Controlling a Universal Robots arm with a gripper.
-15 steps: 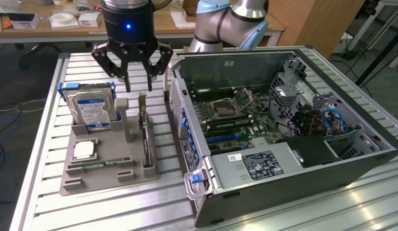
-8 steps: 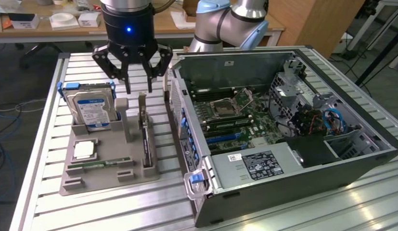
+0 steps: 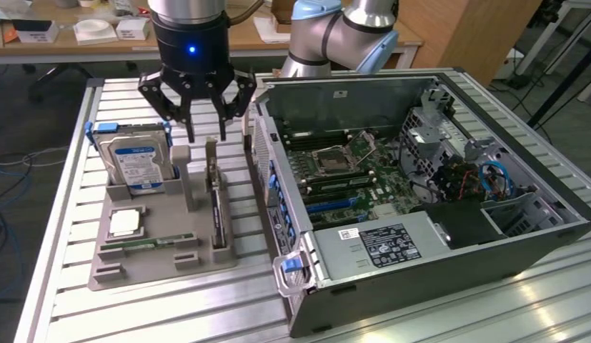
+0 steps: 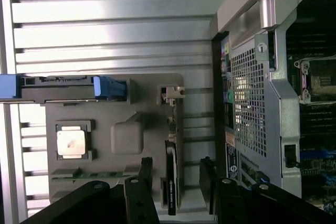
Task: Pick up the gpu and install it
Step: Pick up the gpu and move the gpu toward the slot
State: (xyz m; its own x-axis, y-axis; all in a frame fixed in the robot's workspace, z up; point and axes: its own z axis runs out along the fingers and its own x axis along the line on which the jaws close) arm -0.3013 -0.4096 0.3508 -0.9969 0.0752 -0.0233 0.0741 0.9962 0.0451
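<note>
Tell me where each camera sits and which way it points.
Exterior view: off the arm, raised, looking down on the slatted table, with the grey tray at its left and the computer case at its right; the arm and open gripper hang above the tray.
Wrist view: on the wrist, looking straight down past the gripper's black fingers onto the gpu, which stands on edge in the tray.
Shared: gpu, tray, hard drive, computer case, gripper.

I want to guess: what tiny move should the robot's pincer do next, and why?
Probably lower straight down: the open black pincer hovers above the thin dark card with a pale metal bracket, standing on edge in the grey tray.
</note>
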